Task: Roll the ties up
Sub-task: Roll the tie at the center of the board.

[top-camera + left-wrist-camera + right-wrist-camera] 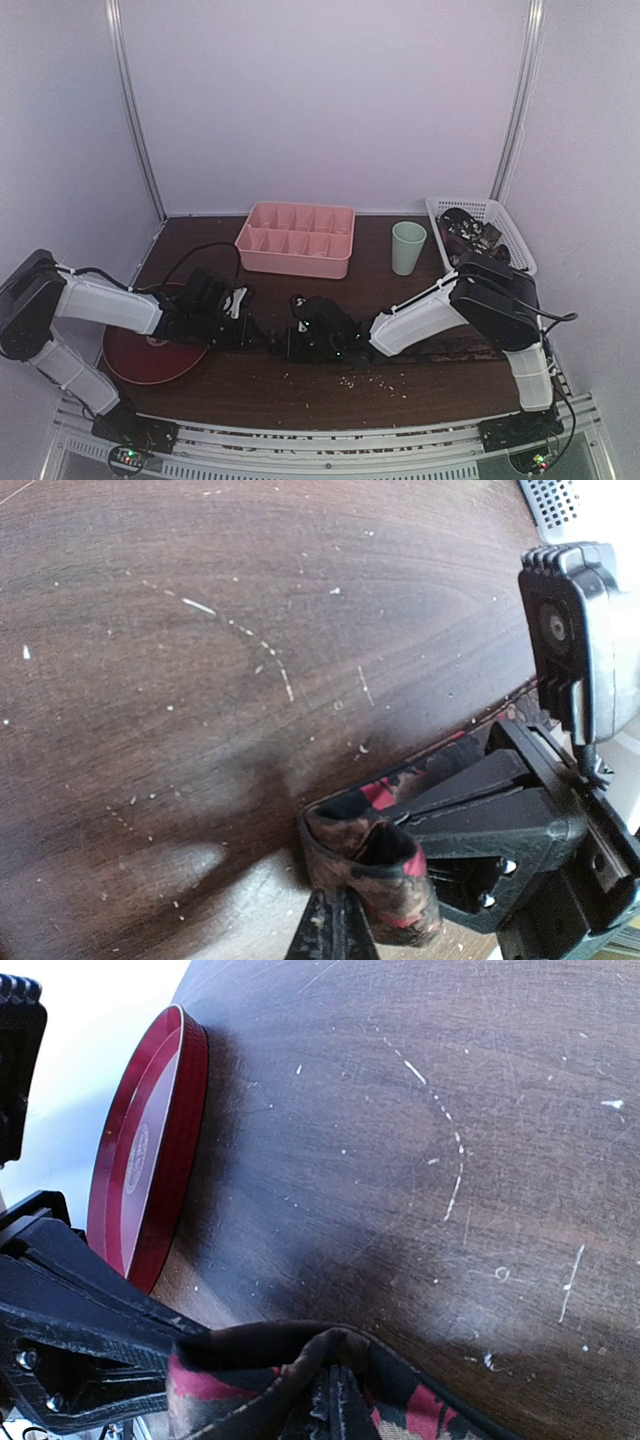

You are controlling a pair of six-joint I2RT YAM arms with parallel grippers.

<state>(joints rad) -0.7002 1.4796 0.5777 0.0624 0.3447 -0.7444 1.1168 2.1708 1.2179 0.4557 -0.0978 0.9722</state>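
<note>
Left gripper [262,337] is closed; its black fingers pinch one folded end of a dark fabric necktie with red patches [372,872]. Right gripper [292,340] is likewise closed on the same necktie, and the right wrist view shows its fingertips set into a raised fold of the cloth. The two grippers point at each other and meet almost tip to tip, close to the near edge of the dark brown wooden worktop [370,290], somewhat left of its middle.

The necktie is bunched into a short, loose fold between the two grippers, low on the worktop. In the left wrist view a narrow strip of it runs on behind the right gripper along the worktop surface; where that strip ends cannot be told.

A round red plate with a raised rim [150,352] lies at the near left corner of the worktop, partly under the left arm. It is near the left gripper and apart from the necktie. A pink rectangular plastic organiser tray with open compartments [295,240] stands at the far edge, about mid-width. A pale green plastic cup [408,248] stands upright just to the right of the tray, not touching it. A white perforated plastic basket [500,212] sits at the far right corner and holds dark fabric pieces [462,228], some with a light pattern, too small to identify further. Small white specks [372,380] are scattered along the near edge, in front of the right gripper.
</note>
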